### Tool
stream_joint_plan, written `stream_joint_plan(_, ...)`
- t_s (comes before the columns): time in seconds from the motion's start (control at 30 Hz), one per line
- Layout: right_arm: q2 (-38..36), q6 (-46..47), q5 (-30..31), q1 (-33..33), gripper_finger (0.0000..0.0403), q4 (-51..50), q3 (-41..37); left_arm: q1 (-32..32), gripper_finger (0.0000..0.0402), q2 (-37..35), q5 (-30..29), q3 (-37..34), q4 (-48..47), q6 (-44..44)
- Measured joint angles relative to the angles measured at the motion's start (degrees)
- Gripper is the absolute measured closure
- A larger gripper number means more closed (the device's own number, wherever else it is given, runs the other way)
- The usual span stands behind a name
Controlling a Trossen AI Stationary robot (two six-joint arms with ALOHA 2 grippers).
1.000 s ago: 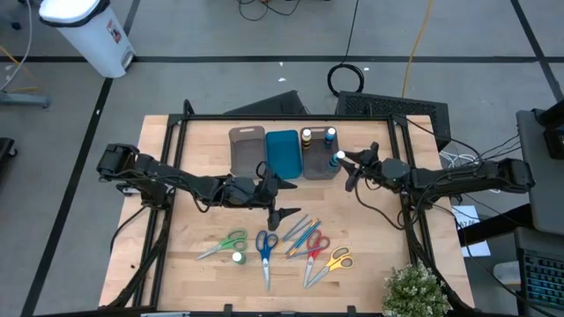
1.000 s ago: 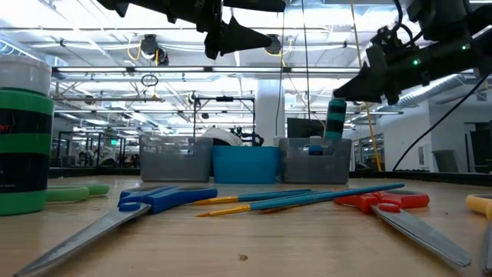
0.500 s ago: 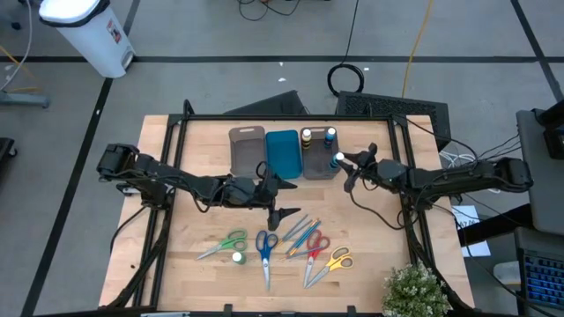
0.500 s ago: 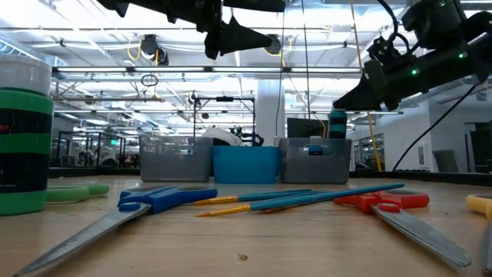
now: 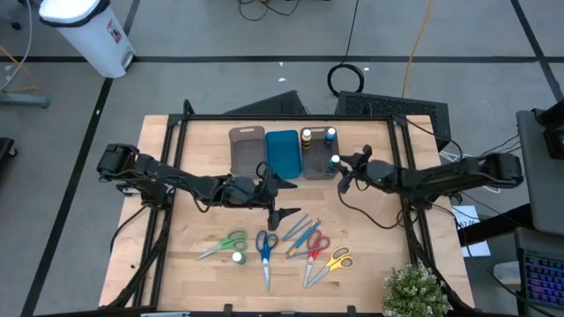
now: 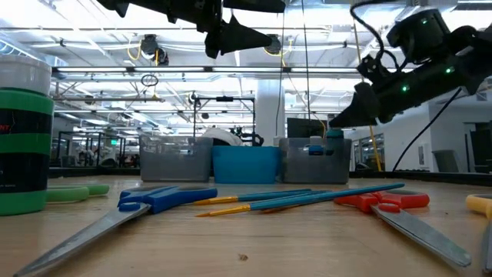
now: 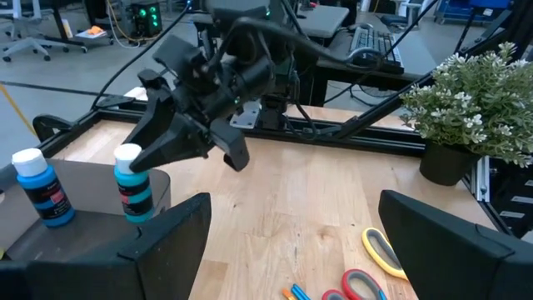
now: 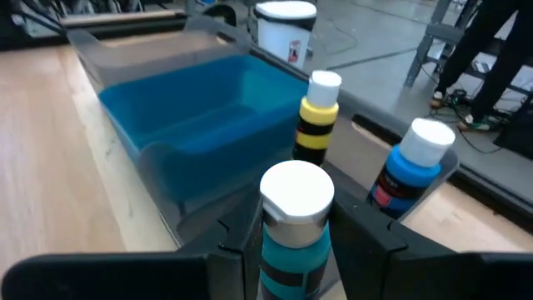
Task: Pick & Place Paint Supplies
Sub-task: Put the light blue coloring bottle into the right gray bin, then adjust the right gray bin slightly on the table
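table (image 5: pixel 194 238): pale wood, matt, visible grain;
trays (image 8: pixel 187 125): blue and grey plastic, smooth, faint sheen;
bottles (image 8: pixel 293 229): plastic, smooth white caps, glossy coloured labels;
scissors (image 6: pixel 154 201): dull metal blades, smooth plastic handles;
right gripper (image 7: pixel 171 137): black matt plastic;
plant (image 7: pixel 475 108): small matt leaves

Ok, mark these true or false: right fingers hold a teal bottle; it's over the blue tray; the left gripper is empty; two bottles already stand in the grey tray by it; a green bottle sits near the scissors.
1. True: the right gripper is shut on the teal bottle.
2. False: it is at the right-hand grey tray, not the blue tray.
3. True: the left gripper is open, holding nothing.
4. True: a yellow bottle and a blue bottle.
5. True: the green bottle stands between the scissors.
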Motion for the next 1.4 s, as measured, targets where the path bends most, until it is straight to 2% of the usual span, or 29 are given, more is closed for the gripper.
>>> stream_joint_plan(0.2,3.8,0.2,-4.6,-1.9,0.0304,1.7,0.0,0.0,0.0050,0.0,0.0,0.0,0.0,0.0)
stream_joint_plan(0.43,5.6,0.2,-4.5,-2.0,0.0303,2.5,0.1,0.0,0.0050,0.0,0.0,0.0,0.0,0.0)
stream_joint_plan(0.77,5.6,0.2,-4.5,-2.0,0.0243,2.3,0.1,0.0,0.0050,0.0,0.0,0.0,0.0,-0.3)
stream_joint_plan(1.07,5.0,0.0,-4.5,-2.0,0.0220,4.0,0.1,0.0,0.0050,0.0,0.0,0.0,0.0,-0.3)
stream_joint_plan(1.4,0.5,-0.4,-4.5,-1.5,0.0200,3.7,0.1,0.0,0.0050,0.0,0.0,0.0,-0.1,-0.3)
